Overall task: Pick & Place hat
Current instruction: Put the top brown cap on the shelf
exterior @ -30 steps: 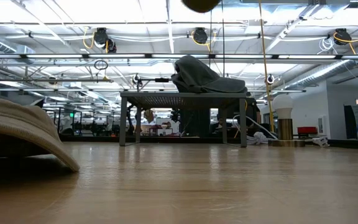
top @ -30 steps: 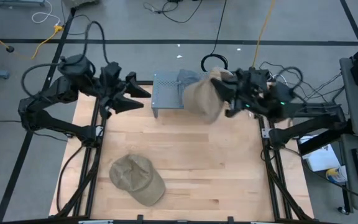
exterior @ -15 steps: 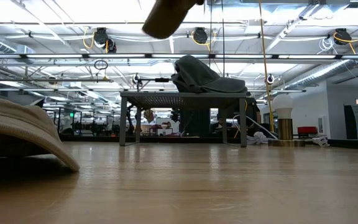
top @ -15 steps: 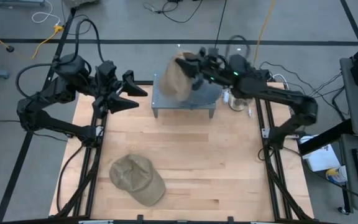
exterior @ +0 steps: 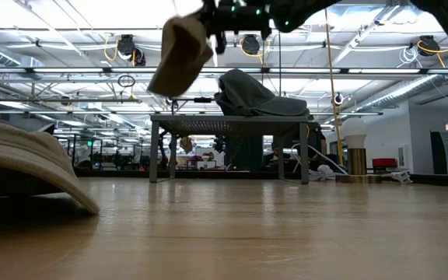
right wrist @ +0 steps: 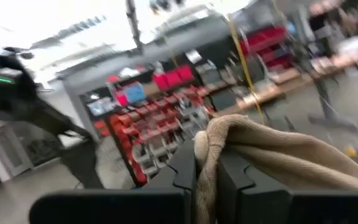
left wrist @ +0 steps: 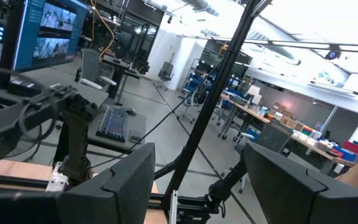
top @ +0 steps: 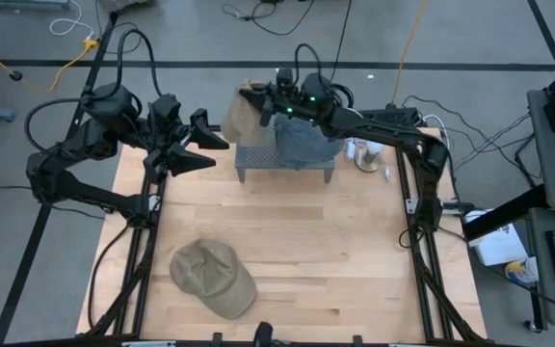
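My right gripper [top: 264,104] reaches out over the far left corner of the grey mesh rack [top: 258,154] and is shut on a tan hat [top: 241,113]. In the low view this hat [exterior: 179,56] hangs high above the rack's left end. A grey hat [top: 306,143] lies on the right half of the rack's top [exterior: 259,97]. A second tan hat [top: 212,278] rests crown up on the near left of the table. My left gripper [top: 205,145] hovers open, left of the rack. My right gripper pinches a bunched fold of the tan hat's cloth [right wrist: 207,152] between its two fingers [right wrist: 184,167]. The hat is lifted clear and hangs tilted below and to the left of the gripper [exterior: 216,15], well above the rack top.
The rack stands on thin legs [exterior: 154,152] at the table's far middle. Small bottles [top: 362,154] sit by the table's far right edge. Bare wood [top: 326,251] lies between the rack and the near tan hat. Cables cross the floor beyond the table.
My right gripper has carried the tan hat from right of the rack toward the table's left, across the rack top, to its far left corner. The hat stayed held and has come lower into the low view, swinging out to the left. The left arm barely moved.
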